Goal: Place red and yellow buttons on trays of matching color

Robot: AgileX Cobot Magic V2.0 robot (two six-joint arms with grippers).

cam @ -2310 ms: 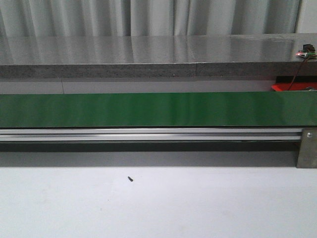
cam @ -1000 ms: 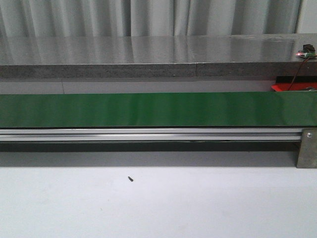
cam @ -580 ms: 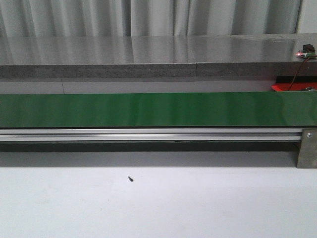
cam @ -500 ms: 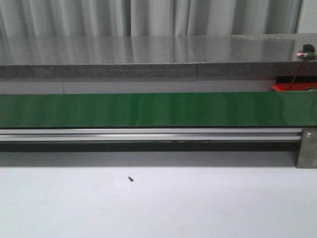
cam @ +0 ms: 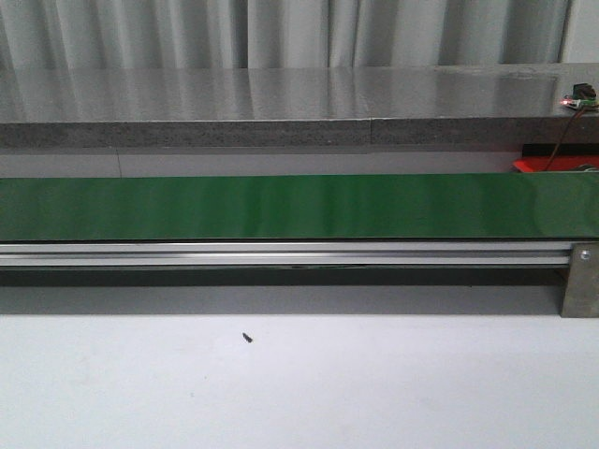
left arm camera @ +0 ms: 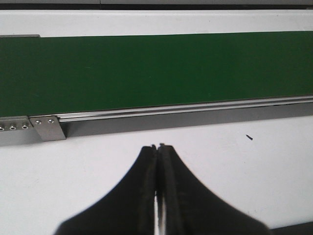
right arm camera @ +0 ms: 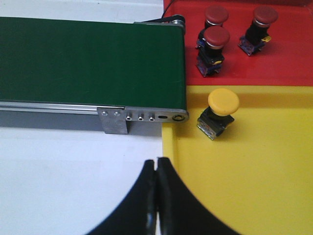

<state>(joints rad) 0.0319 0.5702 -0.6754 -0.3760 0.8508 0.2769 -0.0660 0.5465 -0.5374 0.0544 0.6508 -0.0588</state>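
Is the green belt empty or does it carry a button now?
Empty in all views: the belt is bare green; the yellow button already sits in the yellow tray.

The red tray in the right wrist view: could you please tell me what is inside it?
The red tray holds three red buttons, all upright. Its far and outer parts run out of frame, so more could be there.

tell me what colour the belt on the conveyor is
Plain dark green. The conveyor belt shows best in the left wrist view.
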